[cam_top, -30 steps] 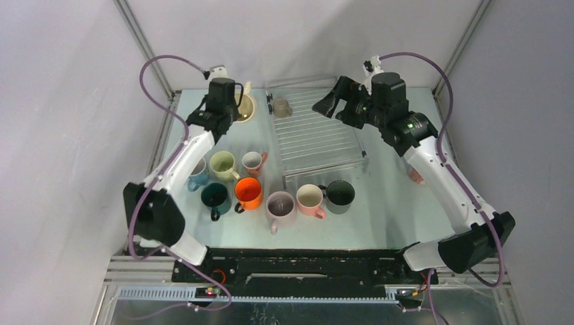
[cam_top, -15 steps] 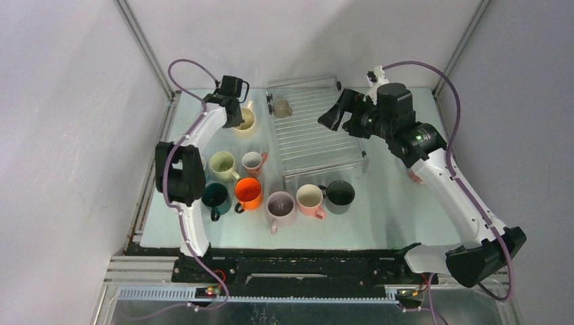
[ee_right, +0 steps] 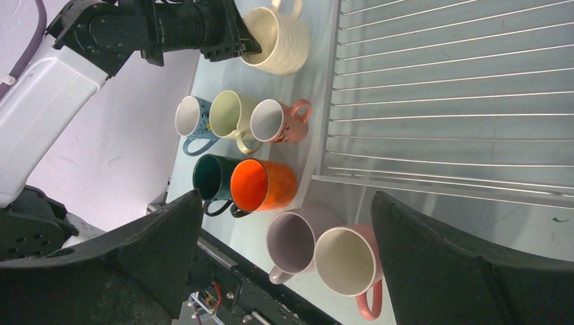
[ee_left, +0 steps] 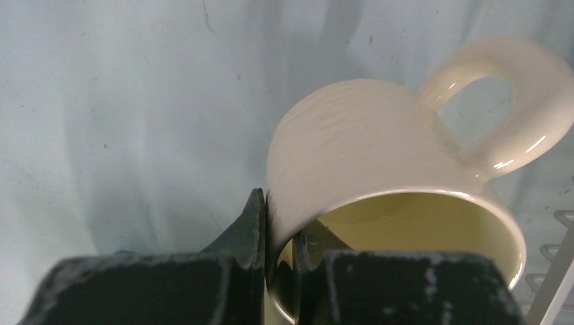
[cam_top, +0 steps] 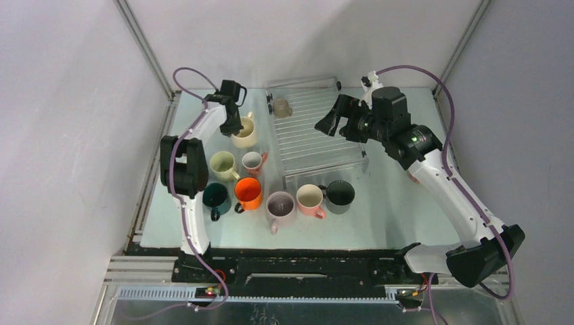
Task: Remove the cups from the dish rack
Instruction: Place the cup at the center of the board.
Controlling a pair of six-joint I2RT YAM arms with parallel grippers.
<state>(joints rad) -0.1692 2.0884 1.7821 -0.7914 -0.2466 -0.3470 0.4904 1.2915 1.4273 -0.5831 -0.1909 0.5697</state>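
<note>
My left gripper is shut on the rim of a cream ribbed cup, one finger inside and one outside, just left of the dish rack. The left wrist view shows the gripper pinching the cup's wall, handle pointing away. One small beige cup stands at the rack's far left corner. My right gripper hangs open above the rack's right side, holding nothing. In the right wrist view its wide-apart fingers frame the rack and the cups beyond it.
Unloaded cups stand on the table left of and in front of the rack: pale green, small pink, teal, orange, mauve, pink, black. A blue one sits behind my left arm.
My left arm has folded back and carried the cream cup a little nearer along the rack's left side. The right gripper has drifted slightly nearer over the rack, still open.
</note>
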